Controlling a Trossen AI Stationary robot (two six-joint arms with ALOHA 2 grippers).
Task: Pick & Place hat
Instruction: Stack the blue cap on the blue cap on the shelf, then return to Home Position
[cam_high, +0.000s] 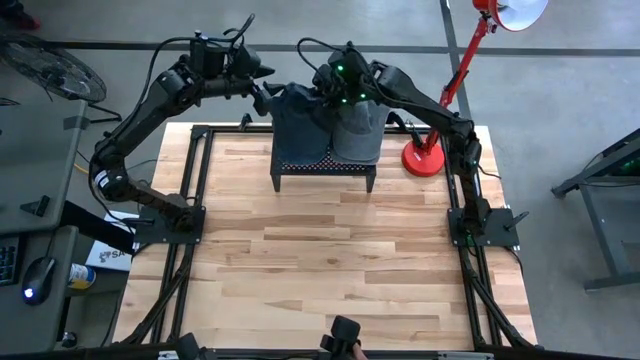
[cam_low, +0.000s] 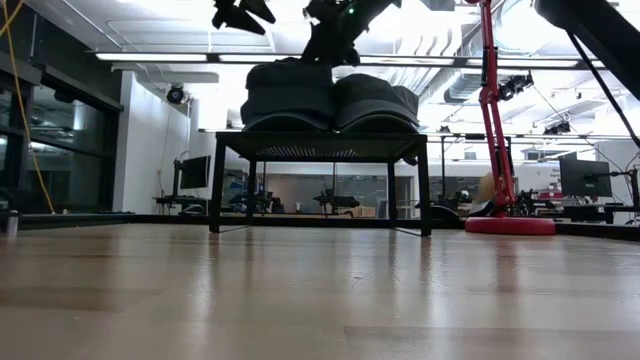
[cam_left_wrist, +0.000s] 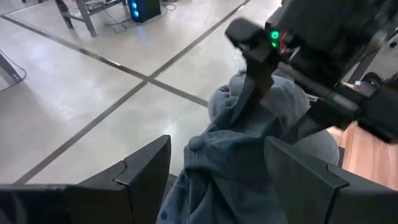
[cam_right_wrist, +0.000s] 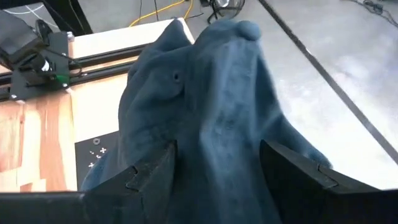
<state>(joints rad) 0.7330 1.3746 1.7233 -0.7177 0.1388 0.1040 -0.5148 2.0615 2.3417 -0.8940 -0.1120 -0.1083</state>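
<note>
Resting on the small black stand (cam_high: 322, 169) at the worktop's (cam_high: 320, 270) far edge, the hat (cam_high: 300, 120) lies between the left tool's (cam_high: 262, 92) parted fingers; the right tool (cam_high: 338, 92), fingers also apart, is around the hat too, likely for placing.

Hardly any readable text, and no brand, number or sign anywhere. A white box (cam_high: 108, 255) on the floor, well away from both grippers beside the left arm's base, carries dark lettering, partly readable as "SA". The black plate (cam_right_wrist: 96, 149) below the right gripper has only small white cross marks, no characters.
</note>
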